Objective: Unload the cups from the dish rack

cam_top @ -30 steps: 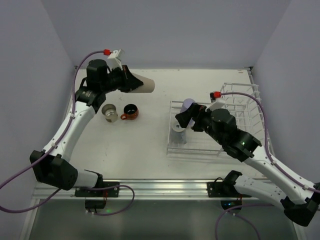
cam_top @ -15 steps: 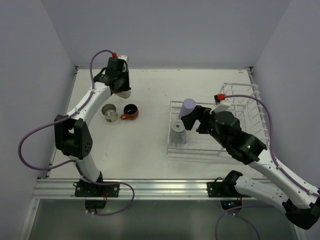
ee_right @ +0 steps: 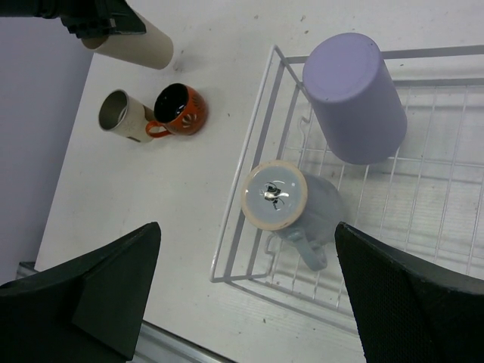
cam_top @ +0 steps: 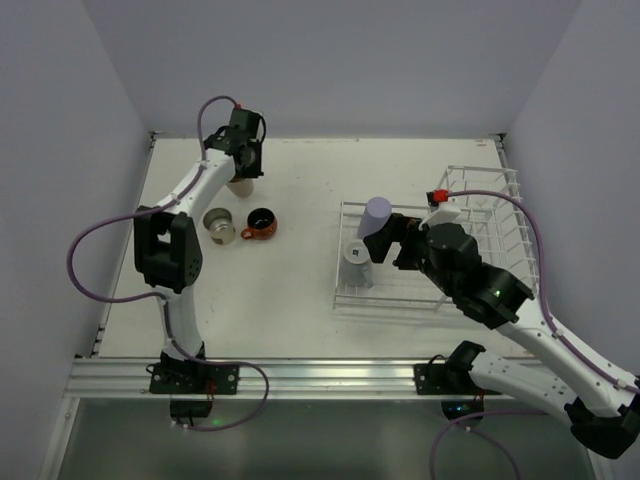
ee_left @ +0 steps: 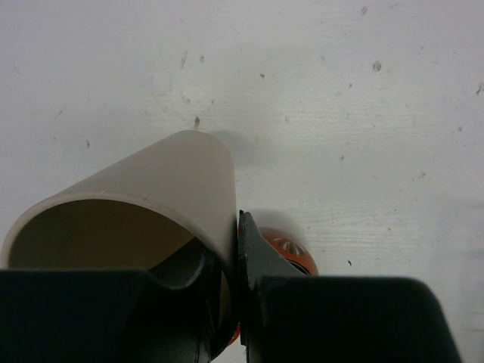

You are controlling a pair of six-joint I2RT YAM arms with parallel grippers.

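The rack (ee_right: 446,174) sits toward the table's (cam_top: 400,170) right edge; a bare stretch lies between it and the cups at far left; five cups in all. Two stand upside down in the rack's low tray, the lavender tumbler (ee_right: 354,98) and the blue-grey cup (ee_right: 283,198) just beside it; the right gripper (ee_right: 247,227) hangs above them, fingers spread wide, holding nothing. The orange mug (ee_right: 180,108) and a cream cup (ee_right: 122,116) sit side by side on the table; beyond them the left gripper (ee_left: 231,280) pinches the wall of the tilted beige tumbler (ee_left: 174,174).

Arms (cam_top: 197,187): white links, black joint housings.
Cables (cam_top: 70,262): purple, one looping beside each arm.
Markings: red cap (cam_top: 435,194) at three o'clock; green light (cam_top: 489,292) at seven.
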